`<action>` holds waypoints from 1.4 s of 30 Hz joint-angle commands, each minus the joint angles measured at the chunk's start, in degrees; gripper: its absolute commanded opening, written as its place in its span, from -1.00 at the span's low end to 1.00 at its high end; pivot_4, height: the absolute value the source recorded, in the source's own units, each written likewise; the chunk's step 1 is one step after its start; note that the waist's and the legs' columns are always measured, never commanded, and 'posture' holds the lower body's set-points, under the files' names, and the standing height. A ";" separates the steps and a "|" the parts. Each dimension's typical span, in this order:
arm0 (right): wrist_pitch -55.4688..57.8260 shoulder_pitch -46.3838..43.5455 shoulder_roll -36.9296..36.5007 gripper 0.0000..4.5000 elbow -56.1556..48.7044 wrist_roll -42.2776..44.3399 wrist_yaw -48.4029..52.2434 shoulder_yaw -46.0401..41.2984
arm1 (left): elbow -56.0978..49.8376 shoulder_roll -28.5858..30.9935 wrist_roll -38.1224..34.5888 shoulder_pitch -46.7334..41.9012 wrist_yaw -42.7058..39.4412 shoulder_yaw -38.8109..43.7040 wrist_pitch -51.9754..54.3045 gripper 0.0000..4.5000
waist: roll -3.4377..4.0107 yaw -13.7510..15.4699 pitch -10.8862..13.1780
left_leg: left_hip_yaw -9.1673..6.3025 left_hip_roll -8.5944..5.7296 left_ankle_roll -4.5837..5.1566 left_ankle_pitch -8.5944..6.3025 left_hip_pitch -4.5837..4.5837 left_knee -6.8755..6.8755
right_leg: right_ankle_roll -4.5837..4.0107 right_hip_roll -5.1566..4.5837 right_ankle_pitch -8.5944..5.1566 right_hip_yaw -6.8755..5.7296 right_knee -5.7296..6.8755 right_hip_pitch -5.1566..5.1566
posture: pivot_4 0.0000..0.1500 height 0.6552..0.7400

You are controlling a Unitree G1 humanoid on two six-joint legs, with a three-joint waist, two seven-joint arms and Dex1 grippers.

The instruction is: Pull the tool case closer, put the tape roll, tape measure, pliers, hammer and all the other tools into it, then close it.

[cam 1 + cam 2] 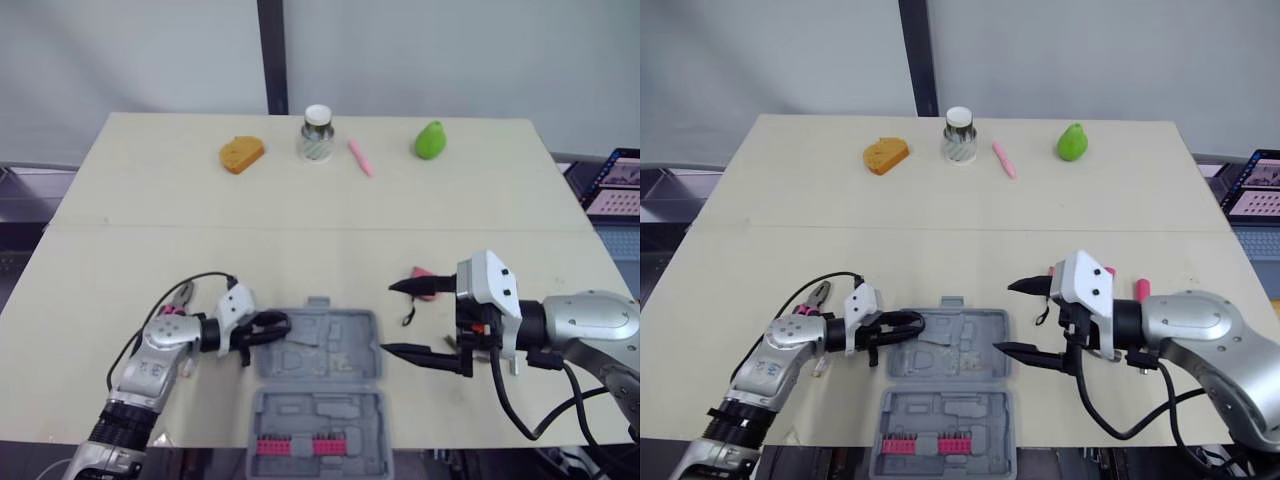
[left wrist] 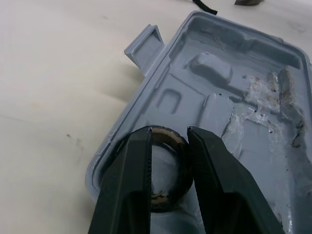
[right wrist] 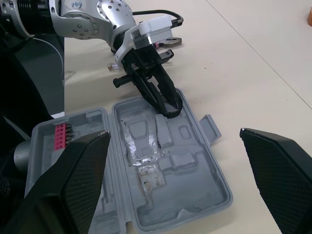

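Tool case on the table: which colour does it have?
The tool case is plain grey, with a pink strip in one half. The right wrist view shows it best.

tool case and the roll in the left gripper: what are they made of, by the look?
Tool case: probably moulded grey plastic. It is matte, with rounded formed recesses and a shiny scuffed patch in the tray.
Tape roll, held in the left gripper: black, slightly glossy ring with a brownish edge. It looks like vinyl tape, but that is a guess.

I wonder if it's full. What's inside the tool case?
The tool case has empty slots and pink bits in its near half. The left tool holds the tape roll at its left corner, covering that spot.
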 commanded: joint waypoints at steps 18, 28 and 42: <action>-0.61 0.47 0.26 1.00 -0.95 0.85 -0.47 -1.11 | -5.29 0.23 -7.97 -0.76 -3.10 2.11 5.13 -0.44 | 0.00 -0.04 0.00 | -0.01 0.00 0.00 0.00 0.00 0.00 | 0.00 0.00 0.00 0.00 0.00 0.00 | 1.00 1.00; -0.53 0.18 0.19 1.00 -0.63 0.97 -0.47 -1.29 | 3.78 0.91 -2.02 -2.01 -0.64 1.88 -2.95 -0.44 | 0.00 -0.02 0.00 | 0.00 0.00 0.00 0.00 0.00 0.00 | 0.00 0.00 0.00 -0.01 -0.01 0.00 | 1.00 1.00; -0.17 0.00 -0.30 1.00 -0.43 0.99 -0.40 -1.67 | 7.92 1.16 2.98 -0.77 -0.49 -1.32 -9.53 -0.44 | 0.01 -0.07 -0.01 | 0.01 0.00 0.00 0.00 0.01 -0.01 | 0.00 0.00 0.00 -0.01 0.00 0.00 | 1.00 1.00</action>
